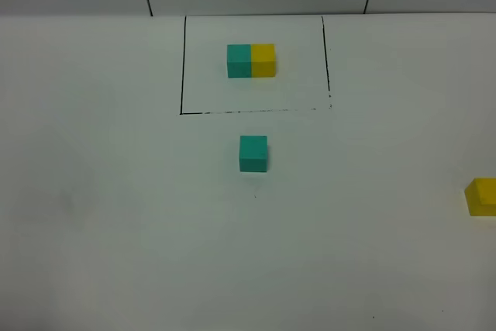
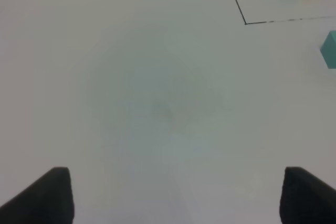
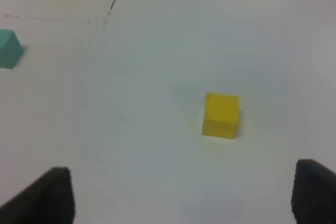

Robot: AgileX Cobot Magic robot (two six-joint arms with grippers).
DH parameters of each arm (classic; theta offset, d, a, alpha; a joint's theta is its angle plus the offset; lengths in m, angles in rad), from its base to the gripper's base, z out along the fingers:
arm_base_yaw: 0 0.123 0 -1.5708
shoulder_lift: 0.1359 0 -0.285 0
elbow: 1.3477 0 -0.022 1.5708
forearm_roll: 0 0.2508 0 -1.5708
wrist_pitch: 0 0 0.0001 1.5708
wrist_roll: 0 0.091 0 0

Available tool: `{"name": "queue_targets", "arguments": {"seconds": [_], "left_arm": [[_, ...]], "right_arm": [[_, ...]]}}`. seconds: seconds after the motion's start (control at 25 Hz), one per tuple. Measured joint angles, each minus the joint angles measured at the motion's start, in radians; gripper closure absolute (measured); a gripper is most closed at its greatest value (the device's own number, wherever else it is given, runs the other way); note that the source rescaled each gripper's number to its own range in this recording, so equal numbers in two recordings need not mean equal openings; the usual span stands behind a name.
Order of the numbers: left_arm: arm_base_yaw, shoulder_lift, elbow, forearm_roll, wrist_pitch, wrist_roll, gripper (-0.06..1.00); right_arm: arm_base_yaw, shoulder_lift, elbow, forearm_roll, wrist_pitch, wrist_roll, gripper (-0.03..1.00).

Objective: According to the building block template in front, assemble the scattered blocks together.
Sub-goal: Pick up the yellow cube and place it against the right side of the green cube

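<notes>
Left claw gaped wide, empty, over the table, right claw likewise wide, empty, yellow cube lay just ahead of it, teal cube sat well apart, near the black frame around the template.

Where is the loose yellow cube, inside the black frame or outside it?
Outside. The yellow cube lies far right of the frame, apart from the loose teal cube; only the joined pair sits inside.
</notes>
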Motion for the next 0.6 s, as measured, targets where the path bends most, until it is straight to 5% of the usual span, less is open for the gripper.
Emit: {"name": "queue_targets", "arguments": {"seconds": [0.16, 0.4, 0.6], "left_arm": [[0.000, 0.000, 0.000, 0.000, 0.000, 0.000, 0.26], [0.000, 0.000, 0.000, 0.000, 0.000, 0.000, 0.26], [0.000, 0.000, 0.000, 0.000, 0.000, 0.000, 0.26]], "right_arm": [[0.000, 0.212, -0.009, 0.016, -0.020, 0.016, 0.08], [0.000, 0.780, -0.103, 0.013, -0.226, 0.017, 0.08], [-0.036, 1.209, -0.226, 0.009, -0.278, 0.002, 0.08]]}}
